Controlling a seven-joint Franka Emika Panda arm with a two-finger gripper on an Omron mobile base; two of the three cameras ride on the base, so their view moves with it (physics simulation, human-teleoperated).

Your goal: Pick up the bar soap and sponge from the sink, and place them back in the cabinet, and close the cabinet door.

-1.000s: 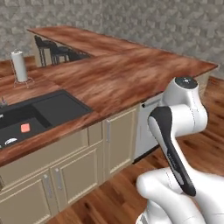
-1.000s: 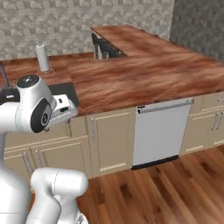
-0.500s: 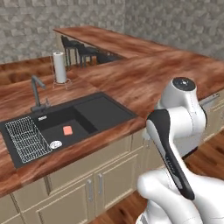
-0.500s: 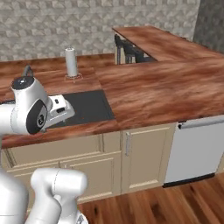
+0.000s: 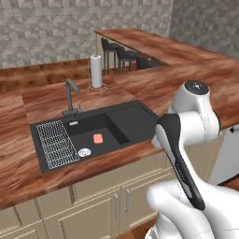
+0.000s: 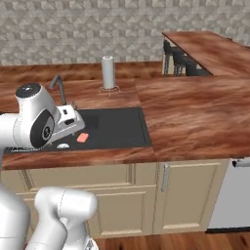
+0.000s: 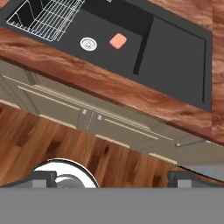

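The gripper [image 7: 112,177] shows in the hand view as two dark finger tips [image 7: 43,178] at the bottom corners, set wide apart with nothing between them; it hangs over the wooden floor [image 7: 52,140] in front of the beige base cabinets [image 7: 92,118], well clear of the counter. Toward 12 o'clock from the finger tips in that view lies the black sink [image 7: 175,57], and in its deeper basin the salmon-pink bar soap [image 7: 118,41] rests flat on the bottom, just at 3 o'clock of the round silver drain [image 7: 88,43] and apart from it. The white wire rack [image 7: 48,15] sits at about 10 o'clock of the drain. In the left base view the bar soap [image 5: 98,138] lies near the middle of the sink [image 5: 135,121], with the drain [image 5: 84,152] at its 7 o'clock, the wire rack [image 5: 53,142] at its 9 o'clock and the dark grey faucet [image 5: 71,95] at its 11 o'clock on the reddish wooden countertop [image 5: 18,163]. A paper towel roll [image 5: 96,71] stands upright on the counter behind the sink. In the right base view the soap [image 6: 82,137] lies just past the white arm [image 6: 39,124]. The sponge cannot be made out in any of the views.
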